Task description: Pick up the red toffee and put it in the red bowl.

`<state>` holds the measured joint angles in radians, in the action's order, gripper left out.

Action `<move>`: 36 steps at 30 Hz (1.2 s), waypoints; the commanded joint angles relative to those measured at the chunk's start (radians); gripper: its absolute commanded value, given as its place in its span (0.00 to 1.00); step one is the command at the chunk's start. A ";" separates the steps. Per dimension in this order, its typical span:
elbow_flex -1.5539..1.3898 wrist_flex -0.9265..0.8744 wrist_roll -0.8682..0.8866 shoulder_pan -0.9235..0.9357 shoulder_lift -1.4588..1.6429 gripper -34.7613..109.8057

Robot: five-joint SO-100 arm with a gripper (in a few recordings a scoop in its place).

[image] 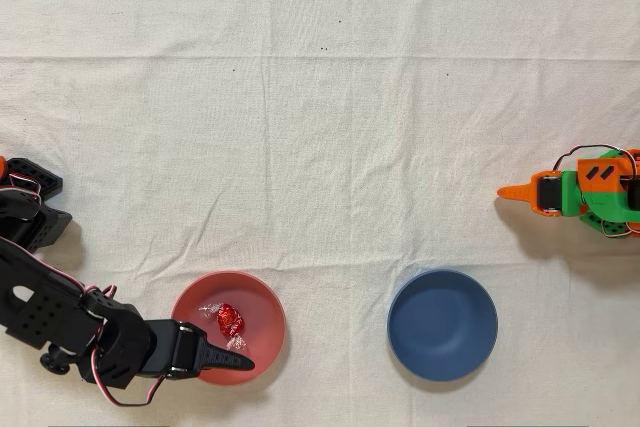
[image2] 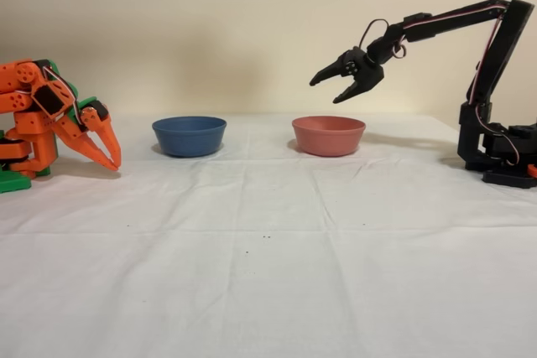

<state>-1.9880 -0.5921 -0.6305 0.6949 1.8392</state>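
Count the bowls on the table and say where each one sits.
2. In the overhead view, the red bowl sits at lower left with the red toffee inside; the blue bowl sits to its right.

Red toffee [image: 230,320]: shiny red foil, clear twisted ends, lying inside red bowl [image: 262,297], about at its centre in the overhead view. Bowl: round, shallow, matte salmon-red, upright on desk [image: 320,147].

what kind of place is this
Probably a tabletop robot test setup, not a home: a white cloth covers the table, the black arm's open claw hangs above a red bowl, and an idle orange arm stands opposite.
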 commanded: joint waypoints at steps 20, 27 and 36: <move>-0.084 -0.385 0.265 -0.476 0.528 0.25; -0.199 -0.400 0.357 -0.557 0.655 0.25; -0.465 -0.270 0.575 -0.588 0.871 0.24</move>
<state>-2.3961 -0.9143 -0.0905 0.1166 2.6078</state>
